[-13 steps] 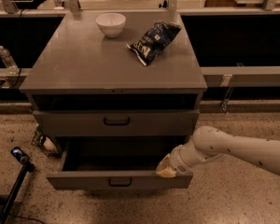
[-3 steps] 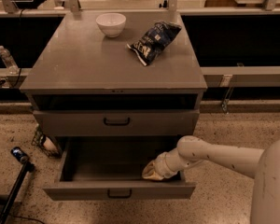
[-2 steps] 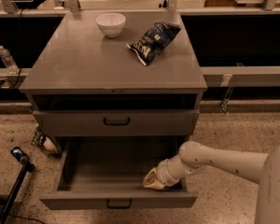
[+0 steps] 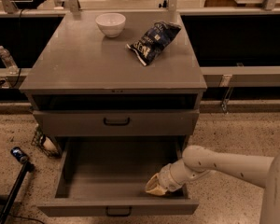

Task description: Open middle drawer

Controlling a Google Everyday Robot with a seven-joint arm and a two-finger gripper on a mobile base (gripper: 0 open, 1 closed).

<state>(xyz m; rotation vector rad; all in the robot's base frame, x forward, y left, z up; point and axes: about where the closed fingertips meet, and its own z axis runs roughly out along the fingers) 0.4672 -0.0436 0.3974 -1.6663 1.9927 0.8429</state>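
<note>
The middle drawer (image 4: 84, 208) of the grey cabinet (image 4: 84, 64) stands pulled far out toward me. Its inside is empty, and its plain front carries a small black centre pull (image 4: 117, 212). My gripper (image 4: 155, 187) is down inside the drawer at its front right corner, just behind the front panel. My pale arm (image 4: 224, 167) reaches in from the right. The drawer above it (image 4: 154, 122), with a similar black handle (image 4: 116, 121), is closed. Any lower drawer is hidden under the open one.
A white bowl (image 4: 110, 24) and a dark blue chip bag (image 4: 153, 41) lie on the cabinet top. A water bottle (image 4: 6, 59) stands on a ledge at left. A black pole (image 4: 11, 195) leans on the speckled floor at lower left.
The middle drawer has slid further out toward me, and my gripper has moved with it toward the front.
</note>
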